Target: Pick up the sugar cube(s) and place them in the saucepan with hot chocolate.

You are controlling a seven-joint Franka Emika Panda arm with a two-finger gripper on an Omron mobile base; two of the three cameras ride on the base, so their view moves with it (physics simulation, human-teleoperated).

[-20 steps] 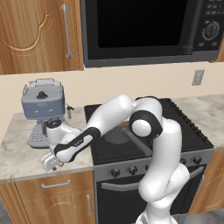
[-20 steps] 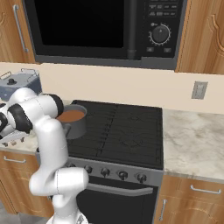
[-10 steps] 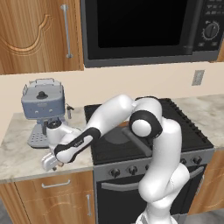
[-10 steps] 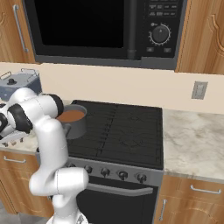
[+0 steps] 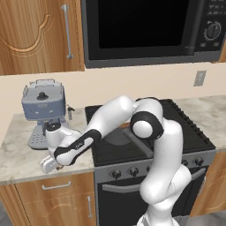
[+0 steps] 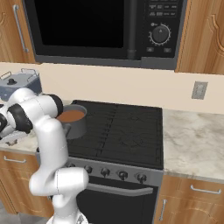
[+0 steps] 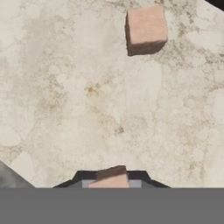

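Observation:
One sugar cube (image 7: 111,176), tan and tiny, sits between my gripper's (image 7: 111,181) two dark fingertips (image 7: 83,178) at the bottom of the hand view, with the jaws shut against it on the speckled counter. A second sugar cube (image 7: 146,28) lies loose on the counter farther ahead. In the left base view my gripper (image 5: 48,165) points down at the counter's front edge, left of the stove. The saucepan with hot chocolate (image 6: 72,120) stands on the stove's left rear burner, brown liquid showing, partly behind my arm.
A blue-grey espresso machine (image 5: 42,106) stands at the back of the left counter (image 5: 17,154), close behind my hand. The black stove (image 6: 127,127) lies to the right, with a microwave (image 6: 96,26) above it and more counter (image 6: 192,144) beyond.
The fingers have shut on the near sugar cube. The arm and the base have hardly moved.

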